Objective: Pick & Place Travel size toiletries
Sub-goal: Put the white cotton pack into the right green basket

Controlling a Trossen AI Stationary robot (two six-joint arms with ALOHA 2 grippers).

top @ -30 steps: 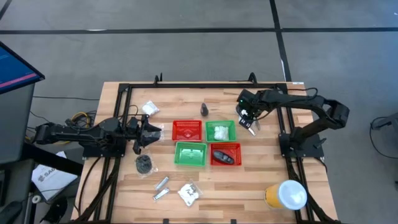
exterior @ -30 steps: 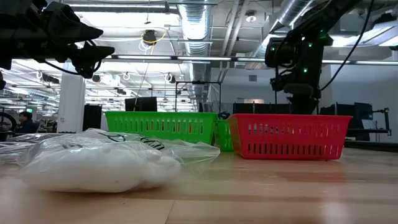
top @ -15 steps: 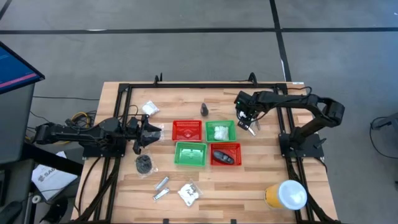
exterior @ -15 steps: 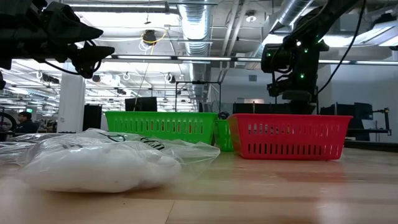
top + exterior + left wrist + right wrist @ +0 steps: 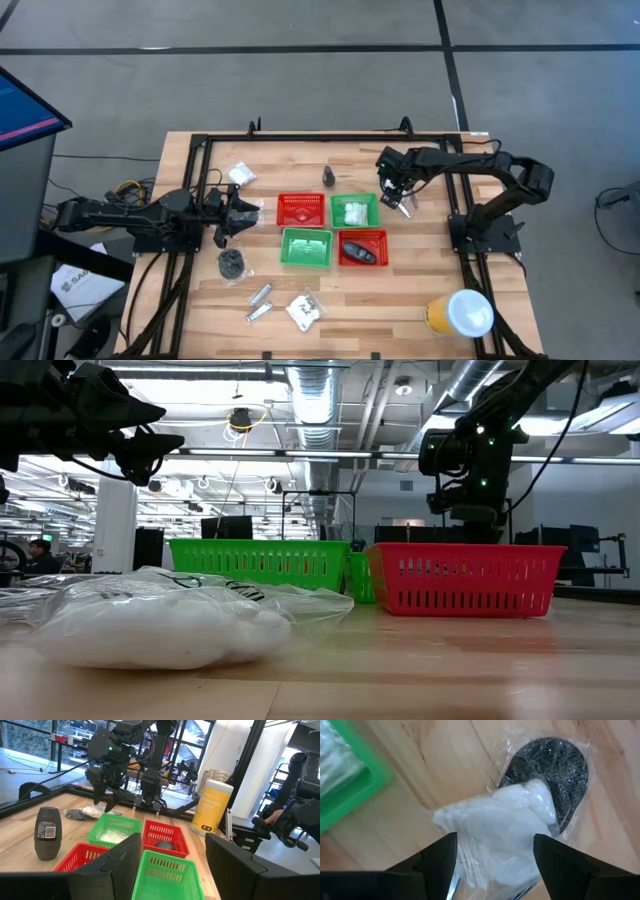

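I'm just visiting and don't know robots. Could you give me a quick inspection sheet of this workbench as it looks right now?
Surface: wooden table, black frame rails along its edges.
Job's things: white packet, dark mini bottle, black coiled piece, silver tubes and another packet lie loose; four mesh baskets at centre, two already hold items.
Clutter: yellow tub at the table's near right corner.
Grippers: left tool open, left of the baskets; right tool open above a bagged white and black item.
Cables: bundle off the table's left edge.
Surroundings: grey floor, monitor at left.
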